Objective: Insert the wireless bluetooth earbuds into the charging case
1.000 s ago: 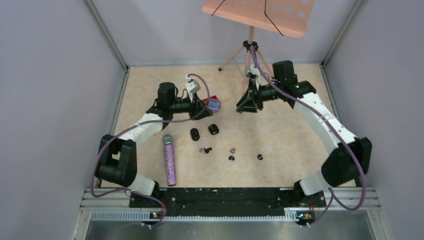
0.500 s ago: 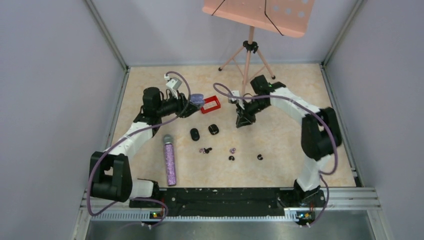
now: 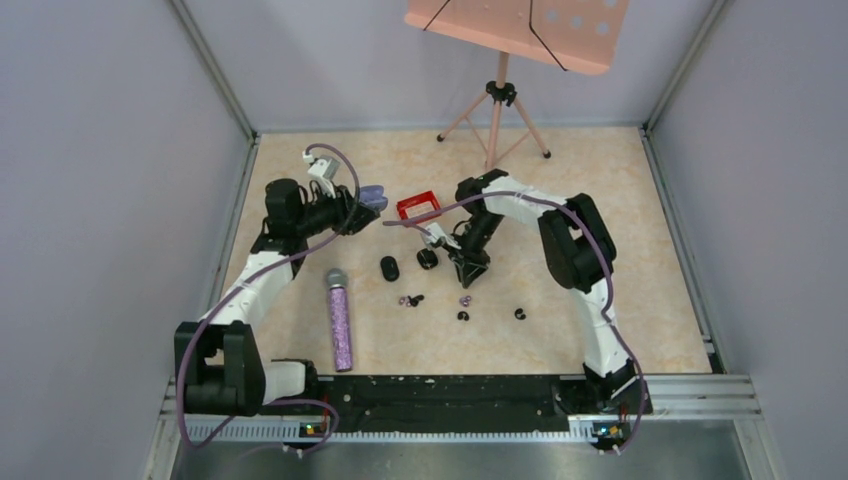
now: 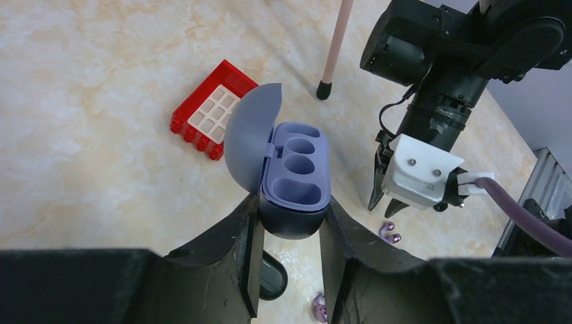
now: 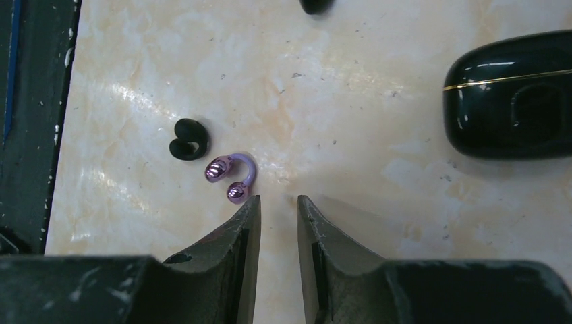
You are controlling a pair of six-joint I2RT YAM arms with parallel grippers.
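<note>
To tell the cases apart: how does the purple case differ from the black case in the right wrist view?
The purple case is open, lid raised; the black case is closed. The left gripper holds the purple case; the black case lies on the table. Both are rounded.

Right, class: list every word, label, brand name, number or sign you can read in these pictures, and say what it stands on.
No text can be read anywhere.
The open purple charging case bears no print on its lid or tray.
The black case shows only a thin gold line, no letters.
The red block, the glittery microphone and the pink music stand show no writing either.
</note>
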